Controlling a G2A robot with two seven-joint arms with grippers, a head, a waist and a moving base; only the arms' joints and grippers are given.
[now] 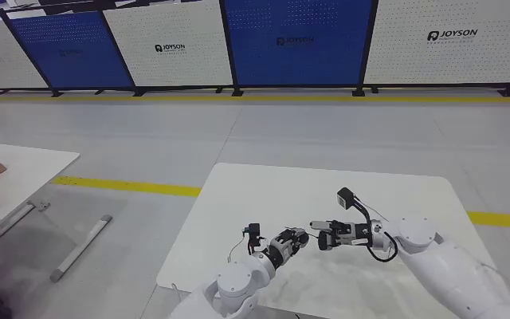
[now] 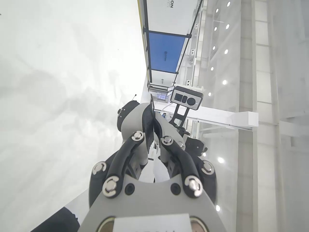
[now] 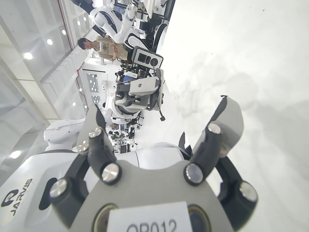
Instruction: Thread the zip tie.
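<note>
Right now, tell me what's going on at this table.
A two-armed robot holds both arms low over the white table, with their tips pointed at each other and close together near the table's middle. The left tool is shut; whether anything thin is pinched in it is too fine to tell. The right tool is spread wide open and holds nothing. The two tools are apart, not touching.

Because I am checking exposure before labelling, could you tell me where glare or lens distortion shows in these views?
Left wrist view: ceiling lights glare as bright spots, and the blue panel bends with wide-angle distortion. Right wrist view: the table is washed bright beyond the open right hand. Top view: even light, no glare.
</note>
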